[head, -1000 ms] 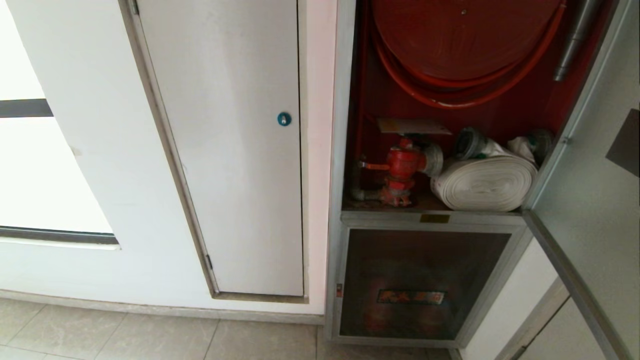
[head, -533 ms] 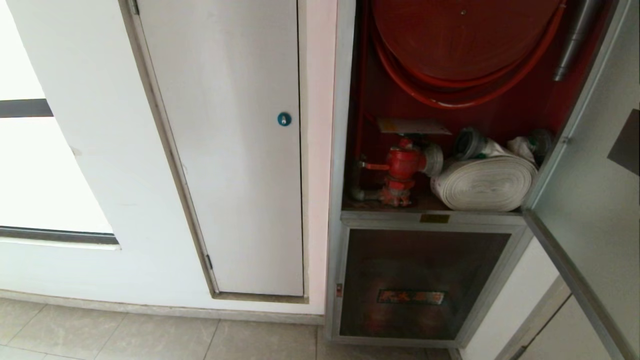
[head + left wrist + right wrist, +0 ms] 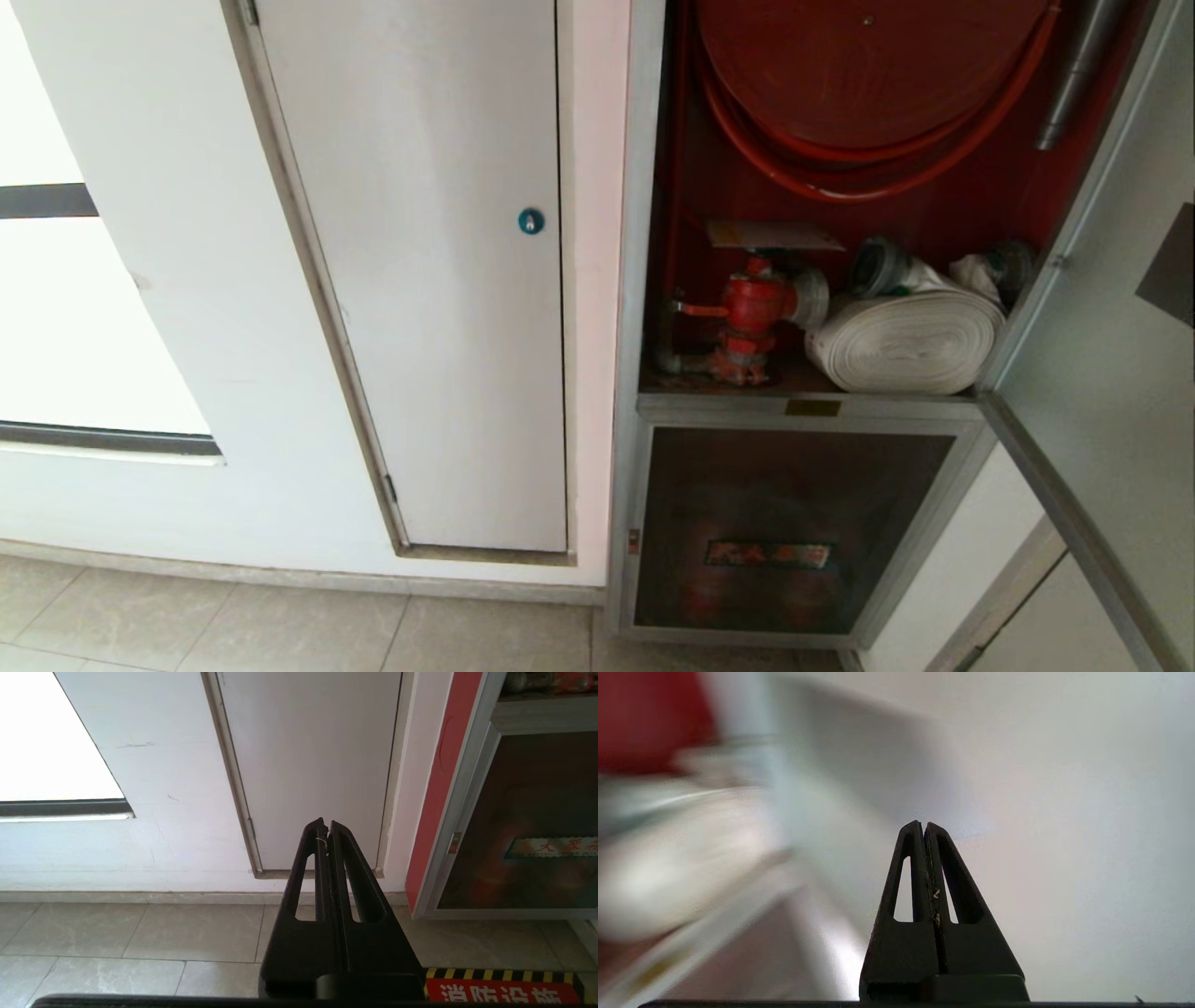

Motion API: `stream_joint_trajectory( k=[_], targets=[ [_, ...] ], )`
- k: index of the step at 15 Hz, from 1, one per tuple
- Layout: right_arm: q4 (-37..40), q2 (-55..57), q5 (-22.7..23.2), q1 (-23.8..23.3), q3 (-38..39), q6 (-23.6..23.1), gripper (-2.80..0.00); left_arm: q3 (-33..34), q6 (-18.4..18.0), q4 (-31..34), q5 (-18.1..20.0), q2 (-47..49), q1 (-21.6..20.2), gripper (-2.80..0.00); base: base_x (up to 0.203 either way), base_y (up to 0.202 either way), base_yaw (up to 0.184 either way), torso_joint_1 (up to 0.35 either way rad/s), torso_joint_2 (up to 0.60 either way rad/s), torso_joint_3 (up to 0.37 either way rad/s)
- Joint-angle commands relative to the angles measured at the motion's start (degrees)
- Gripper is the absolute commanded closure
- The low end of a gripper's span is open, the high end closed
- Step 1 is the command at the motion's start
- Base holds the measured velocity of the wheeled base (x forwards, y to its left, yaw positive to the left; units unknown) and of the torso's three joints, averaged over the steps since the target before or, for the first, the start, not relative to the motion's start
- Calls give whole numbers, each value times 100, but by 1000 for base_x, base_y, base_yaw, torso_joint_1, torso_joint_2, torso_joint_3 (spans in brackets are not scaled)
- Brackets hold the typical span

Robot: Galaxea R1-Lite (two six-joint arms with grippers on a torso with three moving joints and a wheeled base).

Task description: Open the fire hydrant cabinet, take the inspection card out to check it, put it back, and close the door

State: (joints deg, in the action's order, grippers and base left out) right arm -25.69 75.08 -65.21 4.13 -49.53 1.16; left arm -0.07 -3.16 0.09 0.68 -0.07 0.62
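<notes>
Nothing in the head view has shifted since a second ago: the cabinet (image 3: pixel 644 280) stands open as before, its door (image 3: pixel 1102 373) swung out to the right, and neither of my arms shows there. The card (image 3: pixel 770 235) lies flat on top of the red valve (image 3: pixel 752 313), just left of the white hose roll (image 3: pixel 906 341), under the red reel (image 3: pixel 868 75). Below the shelf is the smaller dark glass panel (image 3: pixel 794 527). Left of the cabinet stands the white panel (image 3: pixel 439 280) with its blue lock (image 3: pixel 530 221). My left gripper (image 3: pixel 327 828) is clenched on nothing, low over the floor tiles (image 3: pixel 117 933), pointing at the foot of the white panel. My right gripper (image 3: pixel 923 828) is also clenched and empty, facing the pale inside of the door, with the blurred hose roll off to one side.
</notes>
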Motion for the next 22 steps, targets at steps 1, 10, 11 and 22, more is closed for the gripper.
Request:
stream_joint_trajectory(
  k=[1,10,11,22],
  targets=[
    [-28,357,-45,-963,-58,-41,0,-1,-1,-9,2,7,-1,0,0,0,0,0,0,0],
    [-550,582,-42,-2224,-121,-142,0,-1,-1,-9,2,7,-1,0,0,0,0,0,0,0],
    [-620,667,28,-2395,-154,-142,0,-1,-1,-9,2,7,-1,0,0,0,0,0,0,0],
    [-1235,1394,908,-3655,-347,-142,0,-1,17,-26,-7,7,-1,0,0,0,0,0,0,0]
  ],
)
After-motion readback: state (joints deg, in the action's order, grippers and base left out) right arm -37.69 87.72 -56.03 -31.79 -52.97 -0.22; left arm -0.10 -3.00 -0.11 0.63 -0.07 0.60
